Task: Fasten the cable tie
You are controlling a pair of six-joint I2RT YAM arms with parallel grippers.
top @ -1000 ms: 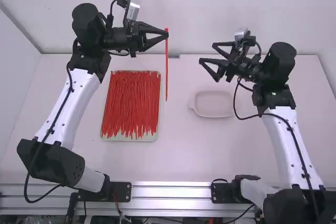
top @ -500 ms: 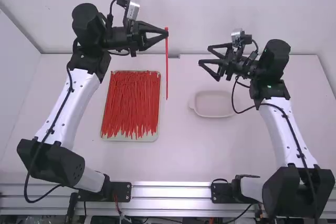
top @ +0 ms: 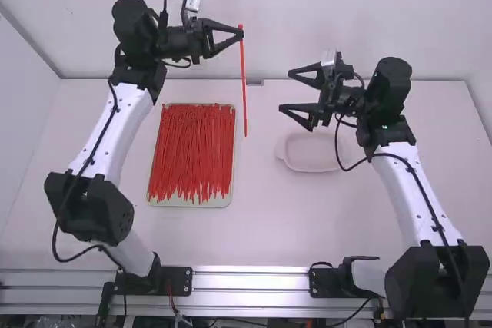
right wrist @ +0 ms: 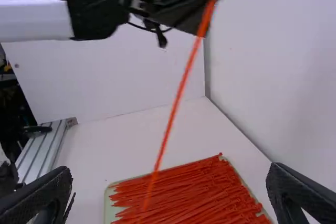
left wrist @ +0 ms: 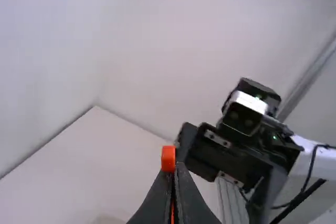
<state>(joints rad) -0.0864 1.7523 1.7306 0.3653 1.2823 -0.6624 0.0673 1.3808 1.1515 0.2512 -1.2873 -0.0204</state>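
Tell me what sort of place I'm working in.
Probably a lab robot cell: a white table boxed in by white panels, arms mounted on an aluminium rail, and a tray of red ties.

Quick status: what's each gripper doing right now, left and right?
Left gripper: closed, holding a red cable tie near its top end; the strap hangs down.
Right gripper: open, holding nothing.

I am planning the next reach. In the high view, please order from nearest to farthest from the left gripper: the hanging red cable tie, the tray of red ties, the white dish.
1. Thin red plastic cable tie: held in the jaws of the left gripper, hanging down.
2. Flat pale tray of red cable ties: below, left side.
3. Shallow white dish: right side.
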